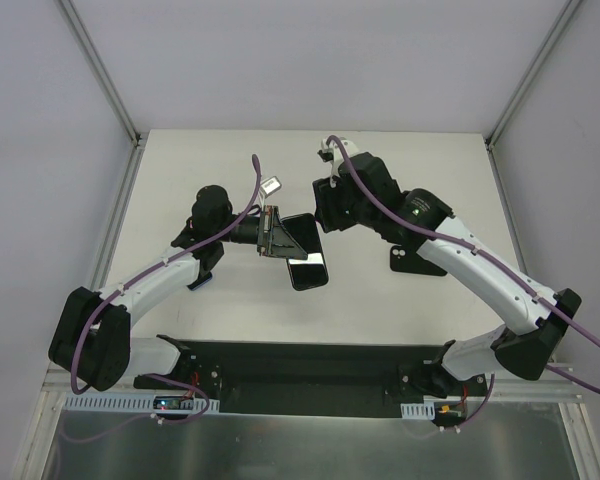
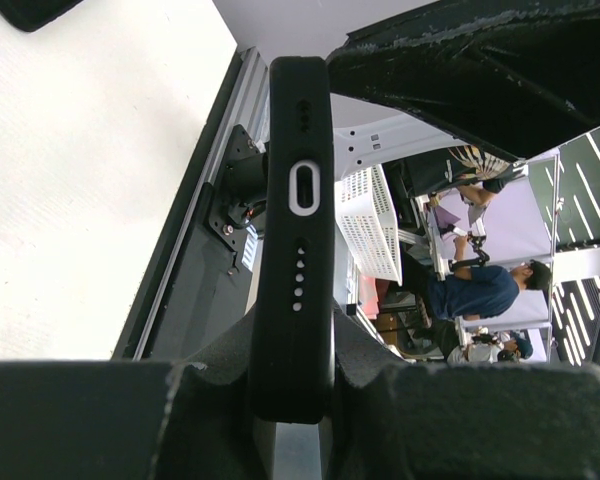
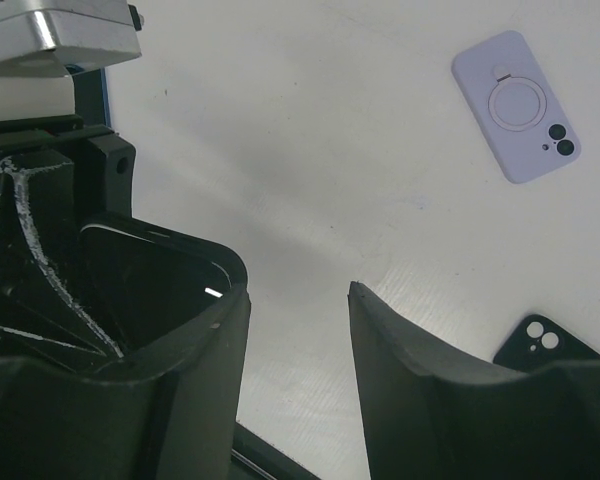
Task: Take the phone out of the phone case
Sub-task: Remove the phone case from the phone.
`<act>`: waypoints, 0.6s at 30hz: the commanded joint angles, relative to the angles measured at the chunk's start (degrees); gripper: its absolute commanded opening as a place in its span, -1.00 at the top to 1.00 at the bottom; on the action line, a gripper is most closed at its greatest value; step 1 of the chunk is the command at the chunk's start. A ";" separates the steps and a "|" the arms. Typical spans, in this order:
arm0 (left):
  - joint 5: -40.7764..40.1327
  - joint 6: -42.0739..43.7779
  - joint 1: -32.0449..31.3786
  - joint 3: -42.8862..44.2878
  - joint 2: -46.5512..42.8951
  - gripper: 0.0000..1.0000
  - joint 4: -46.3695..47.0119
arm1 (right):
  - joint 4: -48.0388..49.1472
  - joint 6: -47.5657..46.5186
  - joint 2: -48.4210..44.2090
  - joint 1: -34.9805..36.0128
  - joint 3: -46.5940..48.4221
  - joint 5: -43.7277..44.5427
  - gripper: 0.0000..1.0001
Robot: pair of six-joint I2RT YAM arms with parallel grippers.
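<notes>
left gripper (image 2: 292, 392) clamped on black rubbery phone case (image 2: 300, 150); glossy dark phone (image 1: 308, 266) apparently still seated inside. right gripper (image 3: 295, 330) half-open, empty. extraction not yet done.

Left arm (image 1: 140, 285): white link shells, black joint housings, black base block. A purple cable (image 1: 255, 180) runs along the links from base to wrist.

Right arm (image 1: 480, 265): identical white-and-black construction. A green indicator lamp (image 1: 416, 211) is lit on one black joint housing. A second purple cable (image 1: 590, 345) runs the length of the arm.

Right fingers (image 3: 450, 400) and left fingers (image 2: 80, 420): matte black, thick-walled mouldings.
</notes>
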 commanded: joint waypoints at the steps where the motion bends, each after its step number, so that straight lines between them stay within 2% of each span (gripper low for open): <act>1: 1.48 1.05 -0.57 1.67 -0.83 1.00 4.37 | 0.84 -0.19 -1.62 0.89 2.20 -0.75 0.05; 18: 1.57 1.05 -0.57 1.49 -1.36 1.00 4.37 | 0.49 -0.54 0.83 0.98 1.85 1.62 0.05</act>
